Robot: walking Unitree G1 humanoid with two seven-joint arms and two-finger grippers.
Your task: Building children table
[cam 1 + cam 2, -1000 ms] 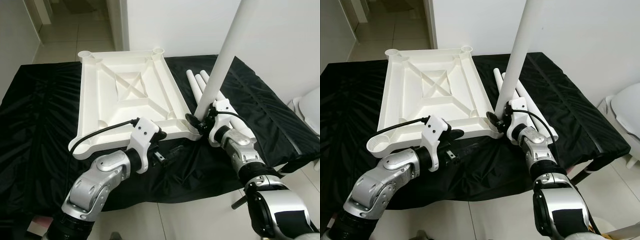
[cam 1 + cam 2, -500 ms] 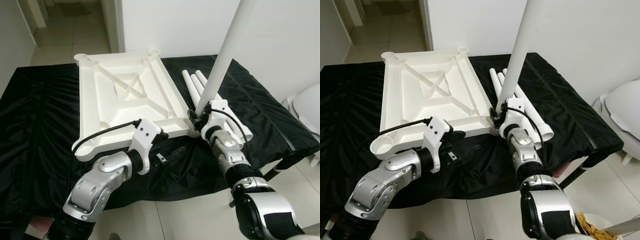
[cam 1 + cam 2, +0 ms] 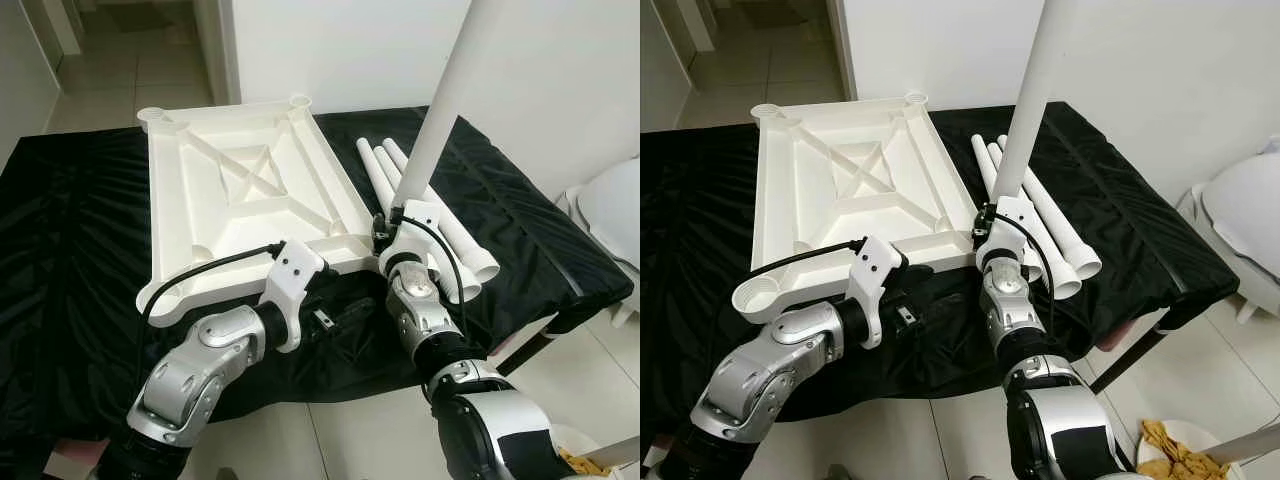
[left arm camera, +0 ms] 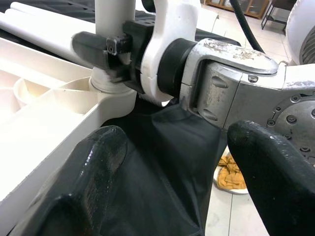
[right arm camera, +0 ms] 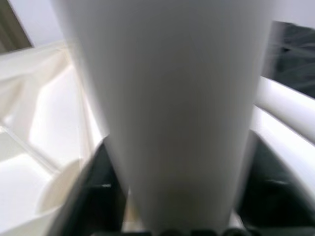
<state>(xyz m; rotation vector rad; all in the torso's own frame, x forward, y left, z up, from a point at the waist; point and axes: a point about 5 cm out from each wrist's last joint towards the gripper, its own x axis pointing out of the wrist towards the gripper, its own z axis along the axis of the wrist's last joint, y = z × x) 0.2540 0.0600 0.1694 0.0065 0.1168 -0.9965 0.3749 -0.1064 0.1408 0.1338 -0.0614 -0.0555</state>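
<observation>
A white children's tabletop [image 3: 240,200] lies upside down on a table draped in black cloth [image 3: 70,260]. A long white table leg [image 3: 445,110] stands nearly upright with its foot at the tabletop's near right corner socket [image 4: 106,86]. My right gripper [image 3: 385,228] is shut on that leg just above the socket, and the leg [image 5: 172,113] runs between its fingers [image 5: 98,191]. My left gripper [image 3: 345,310] hovers open over the cloth by the tabletop's front edge, its fingers [image 4: 83,187] holding nothing. Three loose white legs [image 3: 440,215] lie to the right.
A white wall rises behind the table, with a tiled doorway [image 3: 150,60] at the back left. A white rounded fixture [image 3: 610,215] stands at the right. A yellow rag [image 3: 1170,445] lies on the floor near the table's front right corner.
The camera has drifted, shifting the scene left. My right forearm has swung inward beneath the leg while its gripper stays on the leg at the corner. The left arm holds its place.
</observation>
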